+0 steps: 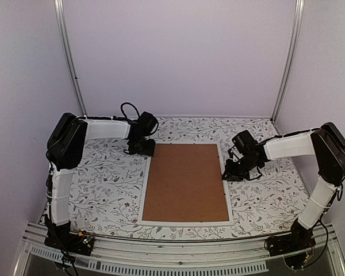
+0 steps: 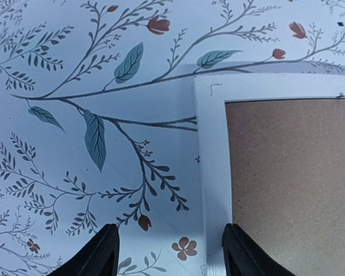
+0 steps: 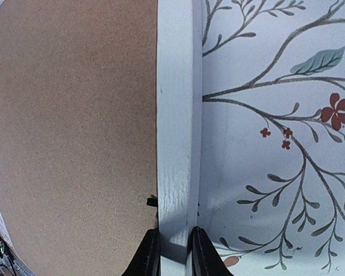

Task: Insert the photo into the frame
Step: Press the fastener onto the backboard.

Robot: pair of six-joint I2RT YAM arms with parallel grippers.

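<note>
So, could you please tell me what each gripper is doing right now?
Left gripper: open, holding nothing.
Right gripper: closed on the rim of the large white rectangular picture frame.

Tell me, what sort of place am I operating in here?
Likely an enclosed robot test booth: plain panel walls on metal rails, with a floral table cover.

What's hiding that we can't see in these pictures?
- The photo: shows in no view; the brown backing board fills the frame, hiding whatever lies beneath.
- Left gripper: left wrist view's bottom edge cuts off most of its fingers.
- Right gripper: too small in the top view to judge its grip.
</note>
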